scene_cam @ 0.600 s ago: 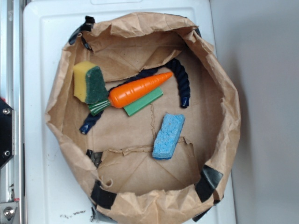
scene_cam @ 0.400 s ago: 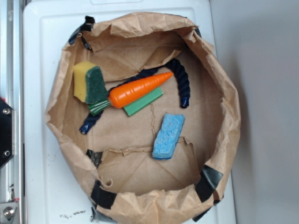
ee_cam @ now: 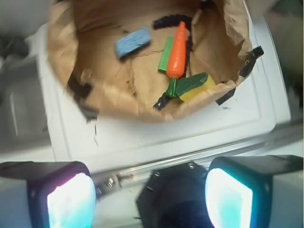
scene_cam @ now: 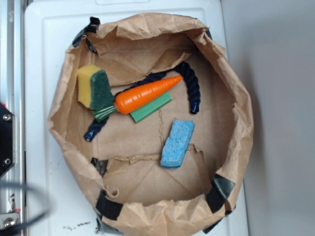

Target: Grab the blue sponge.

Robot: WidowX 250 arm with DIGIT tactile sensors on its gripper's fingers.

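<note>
From my wrist camera I see the hand (ee_cam: 149, 190) spread wide, its two glowing fingertips (ee_cam: 66, 202) far apart at the bottom corners of the view, with nothing between them. It hangs outside the paper bag (scene_cam: 231, 162), well back from it over the near edge of the white counter (scene_cam: 44, 187).

The blue sponge (ee_cam: 133, 42) lies flat on the bag's floor, far ahead of the hand and a little to the left, touching nothing else. In the overhead view the sponge (scene_cam: 177, 143) sits apart from the other things, toward the right half of the bag.

Ahead and right of the hand lie the carrot (ee_cam: 177, 51) and a green strip (ee_cam: 166, 53) beside it. Nearer to me, a yellow-and-green sponge (ee_cam: 194, 87) leans at the bag's wall. A dark rope (scene_cam: 191, 88) curves behind the carrot.
</note>
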